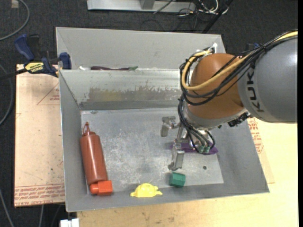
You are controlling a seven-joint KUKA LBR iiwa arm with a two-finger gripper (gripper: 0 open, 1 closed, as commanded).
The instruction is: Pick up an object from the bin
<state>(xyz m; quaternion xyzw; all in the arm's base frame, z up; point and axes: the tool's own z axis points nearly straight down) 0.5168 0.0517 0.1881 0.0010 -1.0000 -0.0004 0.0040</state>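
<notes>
1. Camera view: the two-finger gripper hangs low, right of the grey metal bin's middle, fingers spread over a purple piece (its end between them).
2. The flat purple plastic piece extends right; a small green block just nearer.
3. Likely still approaching; next, centre over one, then close.

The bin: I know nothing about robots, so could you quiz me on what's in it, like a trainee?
1. True or false: the red bottle lies along the left side of the bin.
2. Which of these lies nearest the fingers? A the green block; B the yellow lump; C the red bottle.
3. Fill in: the flat thing peeking out beneath the arm's wrist is ___ in colour.

Key: 1 true; 2 A; 3 purple.
</notes>
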